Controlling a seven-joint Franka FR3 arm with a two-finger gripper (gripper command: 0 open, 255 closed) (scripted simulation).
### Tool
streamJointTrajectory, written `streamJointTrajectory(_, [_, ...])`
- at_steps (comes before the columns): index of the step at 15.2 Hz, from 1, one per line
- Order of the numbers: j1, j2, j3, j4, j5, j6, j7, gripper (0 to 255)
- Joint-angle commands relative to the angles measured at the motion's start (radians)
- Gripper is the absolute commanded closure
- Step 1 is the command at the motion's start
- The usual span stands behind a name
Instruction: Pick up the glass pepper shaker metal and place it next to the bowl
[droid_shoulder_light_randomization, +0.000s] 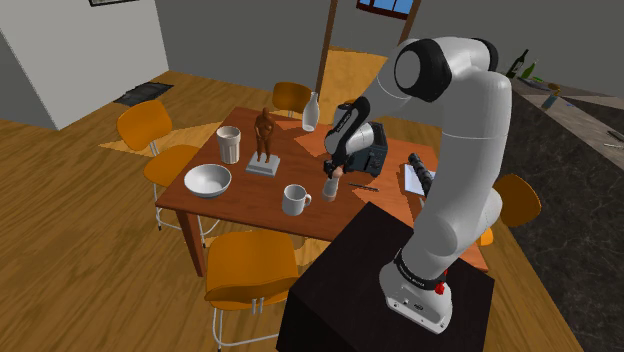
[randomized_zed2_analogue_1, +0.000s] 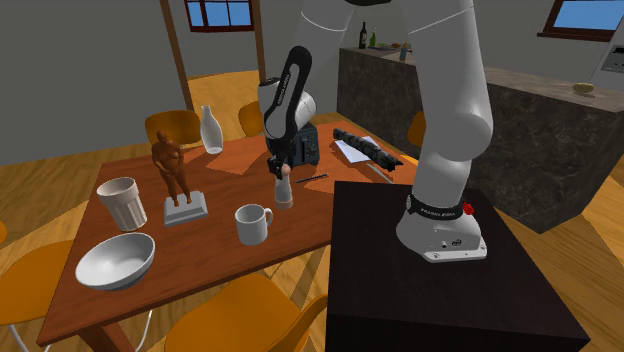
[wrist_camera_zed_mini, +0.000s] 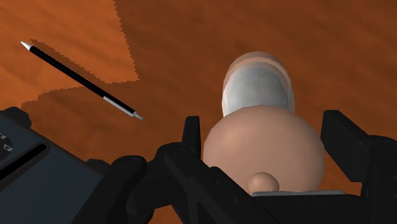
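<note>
While its fingers clasp the rounded pinkish cap from both sides, the all-black gripper (wrist_camera_zed_mini: 262, 130) holds the small clear-bodied pepper shaker (wrist_camera_zed_mini: 257, 89) upright on the brown wooden table (droid_shoulder_light_randomization: 255, 200), just beside the white mug (droid_shoulder_light_randomization: 294, 200). This high grip probably keeps it vertical for carrying past the mug to the round whitish bowl (droid_shoulder_light_randomization: 207, 180). The lettering on the arm's base is too small to read.
</note>
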Motion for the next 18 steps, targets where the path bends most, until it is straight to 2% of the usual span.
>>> streamJointTrajectory(1, [0.0,0.0,0.0,0.0,0.0,0.0,0.0,255])
streamJointTrajectory(3, [0.0,0.001,0.0,0.0,0.0,0.0,0.0,255])
streamJointTrajectory(18, [0.022,-0.196,-0.024,-0.014,-0.034,-0.18,0.001,255])
